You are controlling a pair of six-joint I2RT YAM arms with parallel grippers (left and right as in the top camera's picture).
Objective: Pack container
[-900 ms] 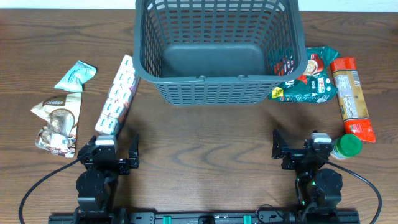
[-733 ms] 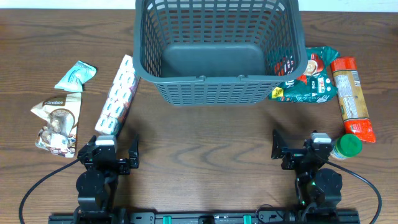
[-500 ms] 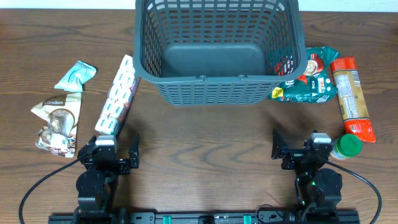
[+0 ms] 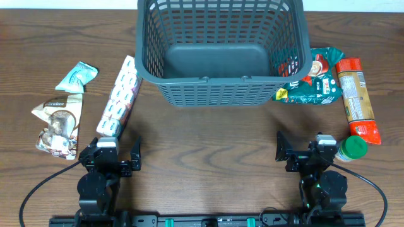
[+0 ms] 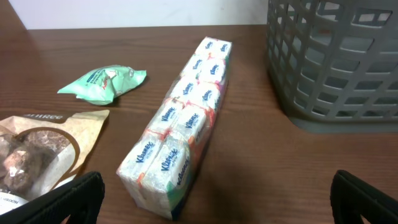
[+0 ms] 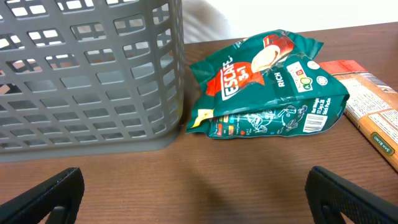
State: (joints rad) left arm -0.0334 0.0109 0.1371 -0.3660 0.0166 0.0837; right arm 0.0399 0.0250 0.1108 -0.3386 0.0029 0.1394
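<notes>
I see the container (image 4: 208, 94) at the far middle of the bench (image 4: 208, 145): rigid grey plastic, lattice walls, thick rim. A long film-wrapped tissue pack (image 4: 118, 96) lies just left of it, and a glossy green pouch (image 4: 310, 82) touches its right wall. A broad strip of wood grain separates its near wall from the left gripper (image 4: 108, 153) and right gripper (image 4: 306, 151), both with jaws released and spread wide.

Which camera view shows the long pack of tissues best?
The left wrist view: the tissue pack lies close, whole, its Kleenex labels readable. The overhead view shows it small, left of the container. The right wrist view does not show it.
</notes>
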